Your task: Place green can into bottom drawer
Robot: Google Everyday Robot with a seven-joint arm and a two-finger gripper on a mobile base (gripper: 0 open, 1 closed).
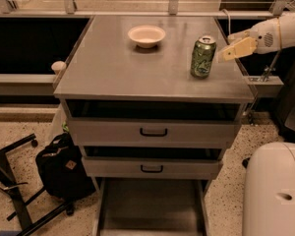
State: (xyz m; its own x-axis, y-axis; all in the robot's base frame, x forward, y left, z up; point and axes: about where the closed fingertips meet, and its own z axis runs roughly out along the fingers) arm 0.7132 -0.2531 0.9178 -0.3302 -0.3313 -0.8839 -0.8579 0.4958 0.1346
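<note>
The green can (203,58) stands upright on the grey cabinet top (123,70), near its right edge. My gripper (226,47) comes in from the right at the can's height. Its fingers are open, its tips are just right of the can, and it holds nothing. The bottom drawer (152,205) is pulled out at floor level below the two upper drawers, and its grey tray holds nothing.
A cream-white bowl (146,35) sits at the back middle of the cabinet top. The two upper drawers (153,132) with black handles are shut. A black backpack (61,168) and a black stand (14,191) are on the floor at left. My white base (275,191) is at lower right.
</note>
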